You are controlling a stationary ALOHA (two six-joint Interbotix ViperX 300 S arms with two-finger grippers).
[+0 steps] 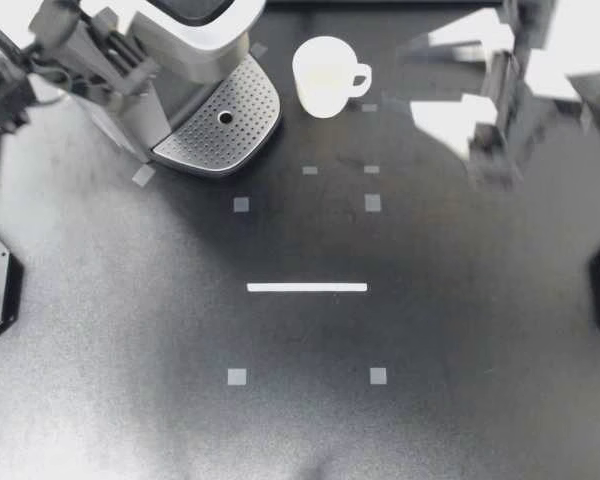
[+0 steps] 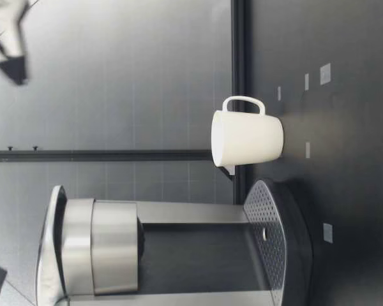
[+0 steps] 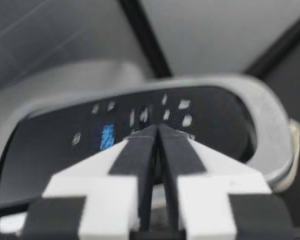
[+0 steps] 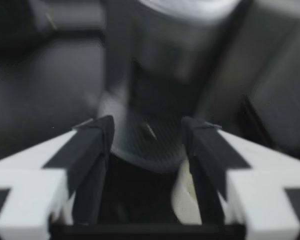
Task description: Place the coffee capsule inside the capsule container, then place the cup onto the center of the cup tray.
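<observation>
- Cup [image 1: 325,75]: a white mug stands upright on the black worktop [image 1: 300,430], near its far edge and about midway along it. The handle points toward the worktop's right edge.
- From table height the cup [image 2: 246,138] rests directly on the worktop, beside the cup tray [image 2: 268,248] and not on it.
- The cup tray [image 1: 220,125] is a rounded, perforated metal plate at the foot of the coffee machine [image 1: 180,40], which fills the far left corner. The cup sits just to its right, with a narrow gap between them.
- Left gripper [image 1: 120,60]: it hangs over the coffee machine, well apart from the cup. Seen from its wrist, the left gripper [image 3: 157,132] has its black pads pressed together, above the machine's dark top panel [image 3: 215,110] with small lit marks.
- Right gripper [image 1: 425,80]: blurred, near the far right corner, to the right of the cup and not touching it. Seen from its wrist, the right gripper [image 4: 145,130] has its jaws spread wide.
- A white tape strip [image 1: 307,287] lies across the middle of the worktop.
</observation>
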